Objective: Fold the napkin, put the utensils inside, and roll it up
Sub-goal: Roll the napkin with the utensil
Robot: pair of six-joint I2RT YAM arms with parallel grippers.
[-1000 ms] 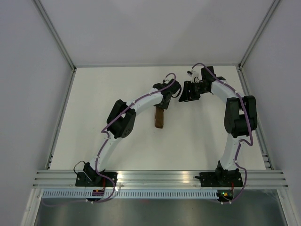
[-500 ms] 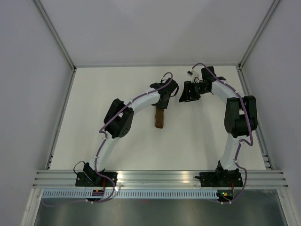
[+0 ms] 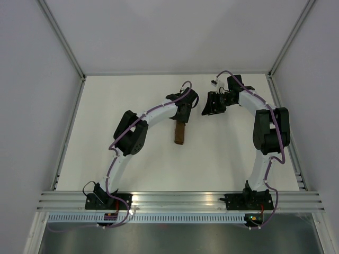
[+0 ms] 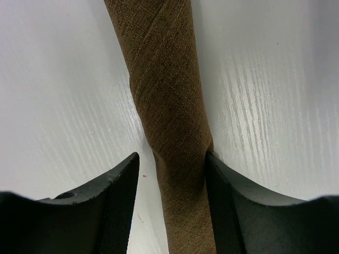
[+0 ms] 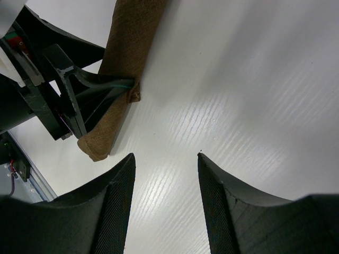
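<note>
Napkin (image 3: 180, 134): rolled into a tight dark-brown tube and lying flat on the white counter (image 3: 106, 116), about mid-width and somewhat toward the far half. Its long axis runs roughly from near to far.

Left arm (image 3: 132, 138): arcs from its base at the near edge up and across to the far end of the roll.

Right arm (image 3: 267, 132): rises along the right side and bends inward, its wrist level with that same far end.

Roll surface: coarse woven fabric with a diagonal seam line across the wrap. The tube narrows to a waist where the left fingers (image 4: 114, 211) stand on either side of it. A short stub of cloth sticks out past them.

Left fingers, state: released. One finger touches the side of the roll. The other stands apart from it, with a strip of bare counter showing between pad and cloth.

Right fingers (image 5: 108, 211), state: spread apart and grasping nothing, with only bare counter between them. They sit just beside the far end of the roll and the left wrist, touching neither.
</note>
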